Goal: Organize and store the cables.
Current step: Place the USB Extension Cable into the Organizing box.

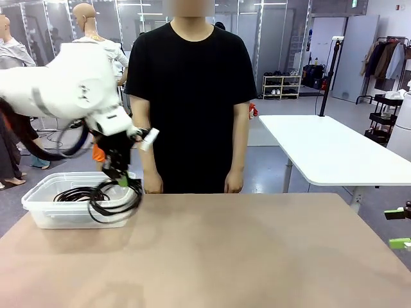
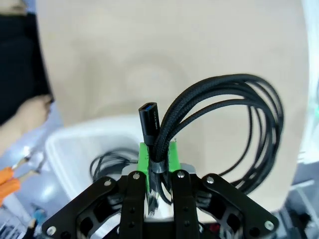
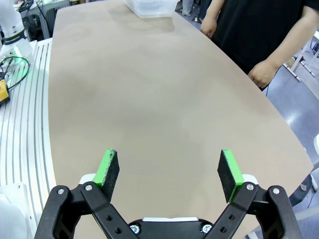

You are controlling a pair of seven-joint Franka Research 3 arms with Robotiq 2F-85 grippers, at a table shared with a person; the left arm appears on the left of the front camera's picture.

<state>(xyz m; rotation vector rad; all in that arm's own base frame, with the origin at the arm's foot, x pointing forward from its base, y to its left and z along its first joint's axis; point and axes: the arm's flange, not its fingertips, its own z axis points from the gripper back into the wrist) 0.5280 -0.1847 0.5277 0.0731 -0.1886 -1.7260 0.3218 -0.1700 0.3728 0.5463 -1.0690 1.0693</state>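
Note:
My left gripper (image 1: 122, 179) is shut on a coiled black cable (image 1: 117, 204) and holds it over the right end of a clear plastic bin (image 1: 40, 208) at the table's far left. In the left wrist view the cable (image 2: 234, 134) loops up from between the green pads (image 2: 144, 158) of the left gripper (image 2: 157, 164), its plug end (image 2: 148, 122) sticking up. Another black cable (image 1: 76, 193) lies inside the bin. At the right table edge, my right gripper (image 1: 401, 228) is open, and in its wrist view the right gripper (image 3: 168, 172) holds nothing above bare tabletop.
A person in a black shirt stands at the far side, hands (image 1: 152, 185) hanging near the table edge beside the bin. The bin (image 3: 151, 7) appears far off in the right wrist view. A white table (image 1: 334, 151) stands behind at the right.

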